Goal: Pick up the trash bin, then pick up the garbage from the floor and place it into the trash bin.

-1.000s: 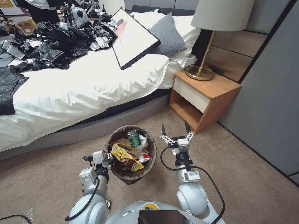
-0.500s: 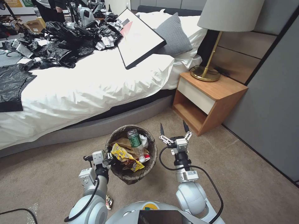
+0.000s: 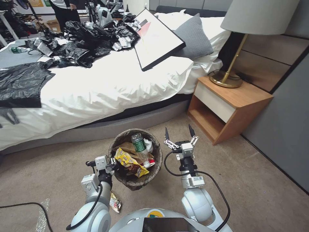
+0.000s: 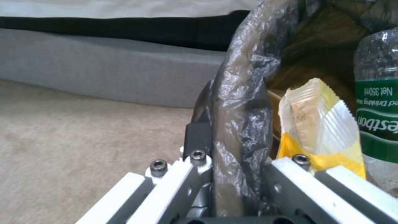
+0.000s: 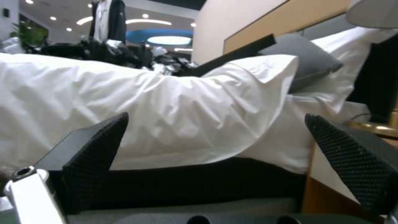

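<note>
Head-camera drift is the main change across the three head views: bed (image 3: 106,83), framed board (image 3: 159,38), lamp (image 3: 238,42) and nightstand (image 3: 231,106) all sit farther toward the robot's right than a second ago, while both arms and the bin keep the same place in the picture. This reads as the robot turning or driving toward its left, not as any movement of the furniture.

Left gripper (image 3: 112,165) stays clenched on the near rim of the trash bin (image 3: 128,182); in the left wrist view its fingers (image 4: 199,137) pinch the bag-covered rim (image 4: 236,102), one outside and one inside. The bin hangs in front of the torso, between the two arms, apparently clear of the carpet (image 3: 257,180), though its base cannot be seen.

Contents visible in the bin: green-labelled bottle (image 3: 139,145), yellow snack packet (image 3: 130,162), tan paper (image 3: 128,148) and white tissue (image 3: 148,145).

Right gripper (image 3: 177,132) is held up beside the bin's rim with its jaws spread wide and nothing between them; the right wrist view looks out between the two dark fingertips (image 5: 95,146) toward the bed.

One item newly enters view: a crumpled wrapper (image 3: 115,202) on the carpet just beside the left arm's elbow, barely showing half a second ago. Judged from this, collection is not yet complete, and the turn appears to be bringing remaining litter into view beside the left arm.
</note>
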Tool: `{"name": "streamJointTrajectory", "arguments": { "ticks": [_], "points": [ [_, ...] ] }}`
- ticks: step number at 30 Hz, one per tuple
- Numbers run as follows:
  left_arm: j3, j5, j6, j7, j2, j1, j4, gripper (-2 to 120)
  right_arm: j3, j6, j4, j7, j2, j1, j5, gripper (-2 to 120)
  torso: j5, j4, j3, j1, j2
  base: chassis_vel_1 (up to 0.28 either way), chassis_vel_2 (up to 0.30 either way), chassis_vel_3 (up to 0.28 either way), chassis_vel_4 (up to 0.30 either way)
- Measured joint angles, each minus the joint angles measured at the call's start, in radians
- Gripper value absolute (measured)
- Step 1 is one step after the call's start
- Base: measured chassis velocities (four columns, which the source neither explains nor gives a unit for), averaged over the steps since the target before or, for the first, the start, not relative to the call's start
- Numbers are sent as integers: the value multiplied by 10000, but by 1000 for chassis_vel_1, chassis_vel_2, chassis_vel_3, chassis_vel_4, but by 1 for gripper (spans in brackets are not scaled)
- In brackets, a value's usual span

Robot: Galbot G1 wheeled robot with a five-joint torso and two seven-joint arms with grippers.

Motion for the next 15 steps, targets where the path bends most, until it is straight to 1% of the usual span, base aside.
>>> {"name": "streamJointTrajectory", "arguments": {
  "ticks": [7,15],
  "points": [
    [-19,0,-15,3,-9,-5,-17,0,-13,-12,-50,-8,4,51,3,100,0,0,0,0,0,76,82,94,72],
    [-46,11,-39,5,-44,-2,-40,0,-19,-23,-62,-28,2,91,26,100,0,0,0,0,0,81,71,65,74]
  ]
}}
